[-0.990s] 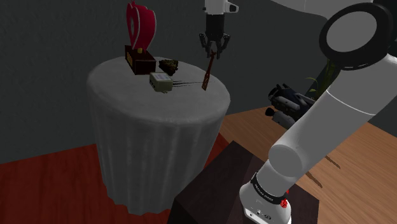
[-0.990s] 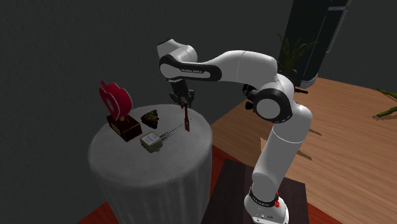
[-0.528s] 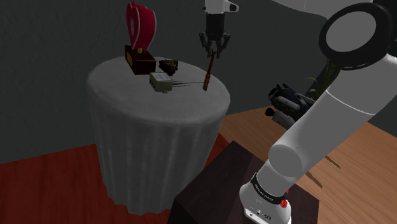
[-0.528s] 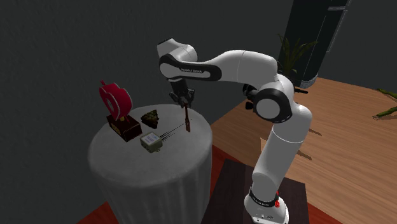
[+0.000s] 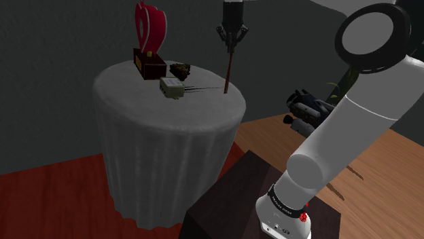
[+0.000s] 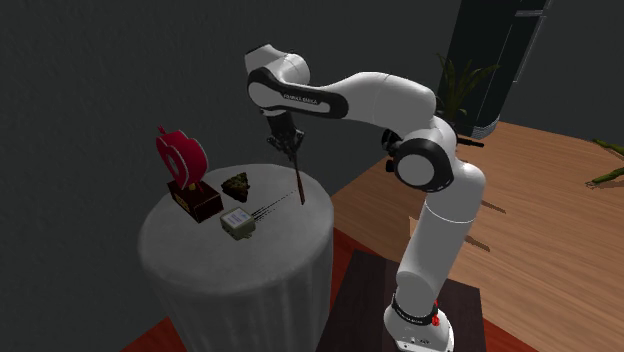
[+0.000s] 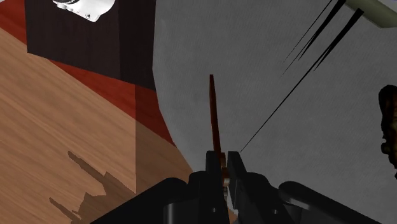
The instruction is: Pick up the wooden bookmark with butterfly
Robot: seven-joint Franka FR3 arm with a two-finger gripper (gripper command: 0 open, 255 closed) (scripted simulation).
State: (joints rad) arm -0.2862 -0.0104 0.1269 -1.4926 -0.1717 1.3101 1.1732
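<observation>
**Bookmark Pinched at the Top, Lift in Hand**

Clamped between the 2 black fingers of the gripper: the upper end of the bookmark. Thin, reddish-brown, hanging almost upright in the upper middle of the shoulder view. Edge-on in the wrist view, so no butterfly to be made out. Lower tip close over the grey cloth of the round table, toward the right side of the tabletop in the shoulder view. Cannot tell whether just clear of the cloth or grazing it.

Left of the tip in the shoulder view, a pale box with thin dark lines running out toward the bookmark. Further up and left, a small dark lump and a red ornament on a dark base.

Probably the lift itself at this stage, with the grasp made. To do it well:

- Raise straight up, with no sideways sweep, so the tip neither drags the cloth nor catches the thin dark lines.
- Hold the squeeze steady. Likely to pivot, with so narrow a pinch on so slim a strip.
- Go slowly and leave the wrist unturned, to limit swinging.
- Finish only once a plain gap shows between tip and cloth.
</observation>
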